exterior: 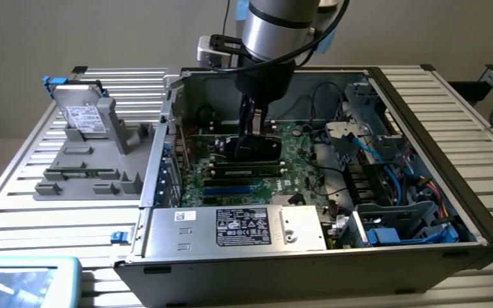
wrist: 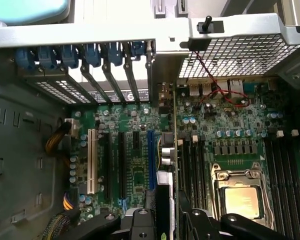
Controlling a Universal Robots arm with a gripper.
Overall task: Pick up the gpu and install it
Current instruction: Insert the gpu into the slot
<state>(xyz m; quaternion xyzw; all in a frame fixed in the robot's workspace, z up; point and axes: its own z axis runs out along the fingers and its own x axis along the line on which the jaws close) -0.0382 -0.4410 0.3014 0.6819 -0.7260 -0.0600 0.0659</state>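
In the exterior view the arm reaches down from the upper centre of the frame into the open case (exterior: 418, 212). Its gripper (exterior: 251, 149) is low over the motherboard (exterior: 268, 183). In the wrist view the fingers (wrist: 140, 222) are clamped on the gpu (wrist: 165, 192), one on each face. The card stands on edge (so it shows as a thin strip). Its long axis runs from the gripper towards the rear slot covers (wrist: 105, 75), with the silver end pointing at them. It lies just beside the blue slot (wrist: 151, 155). Whether it is seated I cannot tell.
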